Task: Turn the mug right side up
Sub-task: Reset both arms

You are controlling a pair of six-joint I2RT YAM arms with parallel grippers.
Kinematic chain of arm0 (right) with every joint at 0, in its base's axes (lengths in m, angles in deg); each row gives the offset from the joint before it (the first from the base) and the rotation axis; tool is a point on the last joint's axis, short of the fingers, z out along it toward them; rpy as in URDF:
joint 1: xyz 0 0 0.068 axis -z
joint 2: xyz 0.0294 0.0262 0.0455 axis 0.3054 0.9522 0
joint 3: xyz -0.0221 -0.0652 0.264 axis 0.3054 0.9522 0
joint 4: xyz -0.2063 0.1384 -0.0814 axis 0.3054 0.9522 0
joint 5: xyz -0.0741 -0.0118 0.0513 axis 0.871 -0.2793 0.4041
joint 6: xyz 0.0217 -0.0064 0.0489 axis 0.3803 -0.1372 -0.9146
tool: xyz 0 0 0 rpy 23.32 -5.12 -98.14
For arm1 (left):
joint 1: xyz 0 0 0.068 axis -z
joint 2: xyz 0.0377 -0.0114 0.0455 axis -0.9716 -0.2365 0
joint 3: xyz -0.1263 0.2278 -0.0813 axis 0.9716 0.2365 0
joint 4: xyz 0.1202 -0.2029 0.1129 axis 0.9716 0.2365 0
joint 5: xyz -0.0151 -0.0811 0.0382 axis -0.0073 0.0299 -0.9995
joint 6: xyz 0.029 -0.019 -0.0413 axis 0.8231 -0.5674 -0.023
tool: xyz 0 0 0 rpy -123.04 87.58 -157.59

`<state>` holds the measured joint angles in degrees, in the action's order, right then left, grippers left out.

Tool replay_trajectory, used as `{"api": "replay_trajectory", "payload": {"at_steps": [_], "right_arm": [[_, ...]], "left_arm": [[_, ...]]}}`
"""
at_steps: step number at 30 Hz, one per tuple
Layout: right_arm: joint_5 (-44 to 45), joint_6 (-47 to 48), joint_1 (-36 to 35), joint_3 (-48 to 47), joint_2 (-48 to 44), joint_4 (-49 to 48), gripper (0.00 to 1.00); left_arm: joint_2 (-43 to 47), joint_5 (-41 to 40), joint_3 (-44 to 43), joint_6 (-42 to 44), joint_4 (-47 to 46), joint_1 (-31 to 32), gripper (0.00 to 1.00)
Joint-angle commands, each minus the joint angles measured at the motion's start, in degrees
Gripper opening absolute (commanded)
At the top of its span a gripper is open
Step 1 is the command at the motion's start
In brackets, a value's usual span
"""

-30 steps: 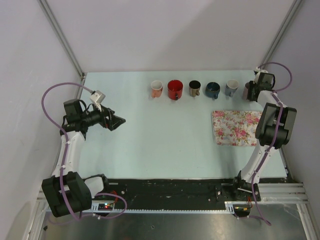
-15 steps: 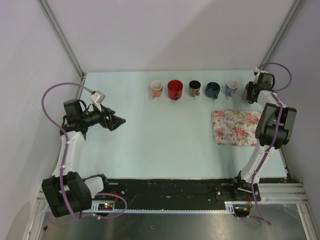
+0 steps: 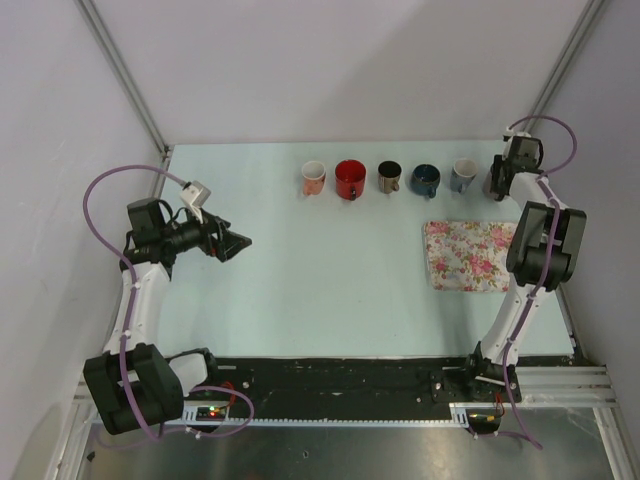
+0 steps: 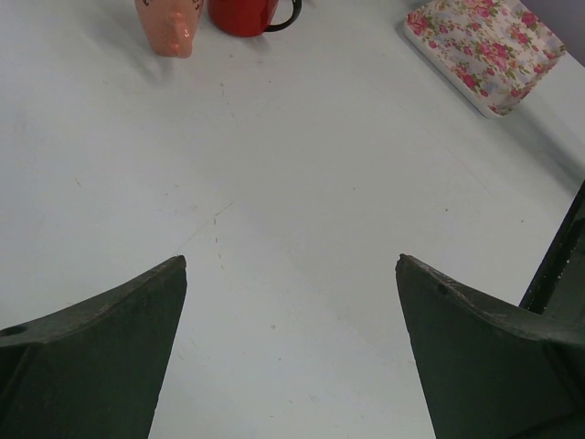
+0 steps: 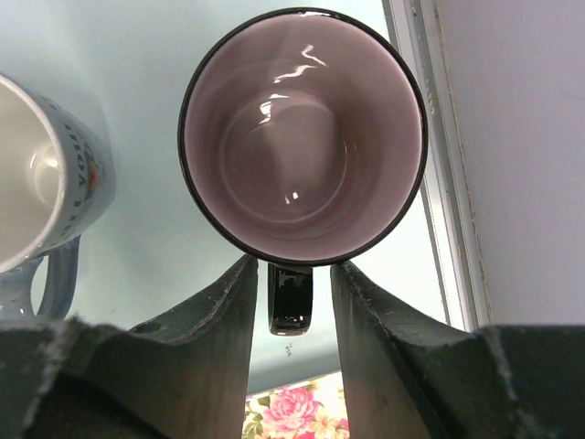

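The mug [image 5: 303, 133] is dusky pink outside and pale pink inside. It stands upright at the table's far right, mouth towards the right wrist camera. My right gripper [image 5: 292, 262] straddles its black handle [image 5: 291, 302], jaws narrowly apart, with a thin gap showing on each side of the handle. In the top view the right gripper [image 3: 503, 180] covers most of the mug [image 3: 493, 184]. My left gripper [image 3: 240, 242] is open and empty above the left part of the table; it is also open in the left wrist view [image 4: 291, 261].
A row of upright mugs stands along the back: pink [image 3: 313, 178], red [image 3: 350, 179], brown [image 3: 389, 177], dark blue [image 3: 425, 179], grey-blue [image 3: 462, 175]. A floral tray [image 3: 472, 256] lies at the right. The table's right edge rail [image 5: 439, 183] is beside the mug.
My right wrist has shifted slightly back and to the left at the far right mug. The left arm has not moved.
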<state>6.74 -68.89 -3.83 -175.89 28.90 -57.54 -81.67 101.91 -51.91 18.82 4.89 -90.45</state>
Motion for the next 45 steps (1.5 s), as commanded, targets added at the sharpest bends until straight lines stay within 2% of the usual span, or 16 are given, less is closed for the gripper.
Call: {"api": "replay_trajectory", "payload": {"at_steps": [1, 3, 5, 9, 10, 12, 16, 20, 24, 27, 33, 37, 40, 45], "right_arm": [[1.75, 0.54, -0.58, -3.26, 0.41, 0.71, 0.43], [1.56, 0.78, -0.48, -2.62, -0.31, 1.60, 0.47], [0.92, 0.95, -0.19, -1.72, -1.72, 3.20, 0.56], [-3.42, 0.75, 1.43, 1.67, -8.41, 7.16, 0.81], [-5.46, 0.88, 1.82, 2.81, -10.18, 8.20, 0.90], [-7.93, 1.90, 2.43, 4.28, -14.08, 11.09, 0.97], [-12.87, 5.15, 3.06, 8.39, -23.92, 16.78, 0.99], [-20.32, 6.54, 3.87, 12.18, -35.04, 23.70, 0.99], [-29.70, 9.17, 4.06, 15.33, -47.24, 30.88, 0.99], [-34.85, 9.06, 3.62, 19.43, -57.47, 31.36, 0.99], [-43.45, 7.66, 2.94, 23.65, -78.53, 30.63, 0.99], [-51.52, 8.89, 2.96, 23.90, -90.45, 34.11, 0.99], [-58.48, 13.27, 3.13, 22.93, -95.10, 41.56, 1.00], [-73.17, 31.59, 3.46, 25.16, -98.61, 55.62, 0.99]], "left_arm": [[1.26, 1.19, 0.21, 0.96, -0.57, -0.46, 1.00], [1.50, 1.13, 0.35, 1.01, -0.54, -0.39, 1.00], [1.73, 1.05, 0.34, 1.09, -0.58, -0.44, 1.00], [2.07, 1.05, 0.13, 1.09, -0.56, -0.47, 1.00], [2.32, 1.06, 0.04, 1.04, -0.57, -0.46, 1.00], [3.06, 0.85, -0.08, 0.77, -0.65, -0.55, 1.00], [6.01, -0.16, -0.49, 0.86, 0.10, -1.62, 1.00], [9.22, -11.04, -2.82, -2.88, 3.30, -2.28, 1.00], [12.63, -17.40, -5.59, 0.72, 11.03, -3.07, 1.00], [17.36, -20.41, -4.62, 1.45, 13.18, -3.40, 1.00], [32.40, -26.78, -1.11, 2.91, 13.79, -3.45, 1.00], [39.92, -26.14, 0.62, 3.37, 15.39, -3.45, 1.00], [41.73, -24.10, 1.57, 2.99, 16.54, -3.45, 1.00], [43.38, -20.99, 4.26, 3.16, 16.71, -3.49, 1.00]]}}
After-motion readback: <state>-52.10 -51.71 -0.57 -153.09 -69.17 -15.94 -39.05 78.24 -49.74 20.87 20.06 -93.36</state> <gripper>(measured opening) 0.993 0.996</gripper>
